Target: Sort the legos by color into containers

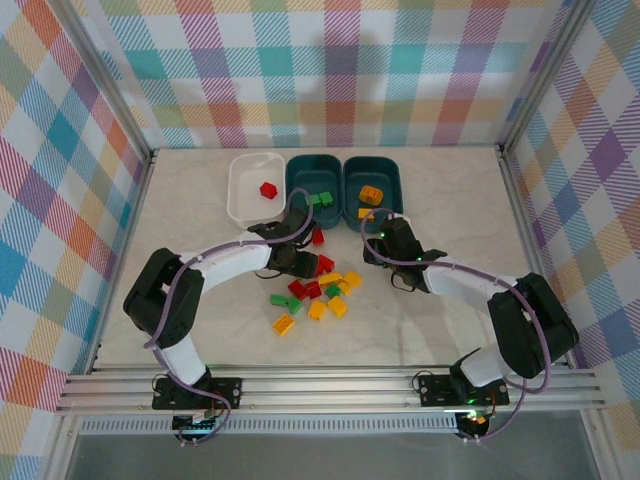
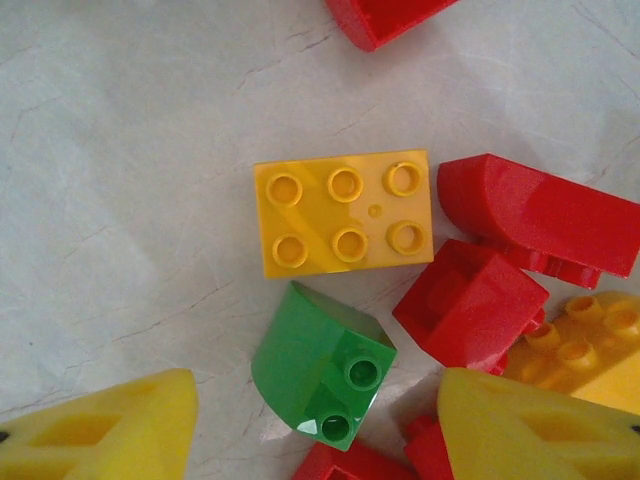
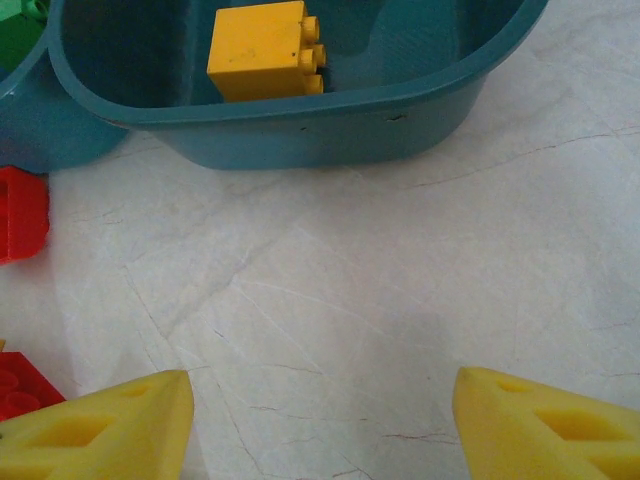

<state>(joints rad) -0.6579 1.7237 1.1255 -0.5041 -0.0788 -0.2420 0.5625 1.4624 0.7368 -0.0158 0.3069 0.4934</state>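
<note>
On the bench [image 1: 450, 200], seen from above, three tubs stand in a row at 12 o'clock from the loose pile of bricks [image 1: 315, 292]: a white tub [image 1: 238, 190] with one red piece in it, a middle teal tub [image 1: 298, 180] with green pieces, and a right teal tub [image 1: 392, 180] with yellow-orange ones. Sorting looks barely begun, as most bricks are loose on the bench. The left tool [image 2: 316, 380] hangs low over the pile with its jaws apart and nothing in them. A green brick [image 2: 305, 350] lies between them with a gap on either side. A yellow brick [image 2: 345, 213] with six studs lies just at 12 o'clock from the green one, and red bricks [image 2: 500, 260] crowd in at 3 o'clock, nearly touching it. The step in hand looks like the pick of that green piece. The next move would call for the jaws to drop and close on its sides without catching the red neighbours, then a carry to the middle teal tub. The right tool [image 3: 322, 375] is wide open and empty over bare bench. The wall of the right teal tub [image 3: 300, 140] stands at 12 o'clock from it, with a yellow block [image 3: 262, 50] inside, and it seems to be waiting to reach into the pile.
</note>
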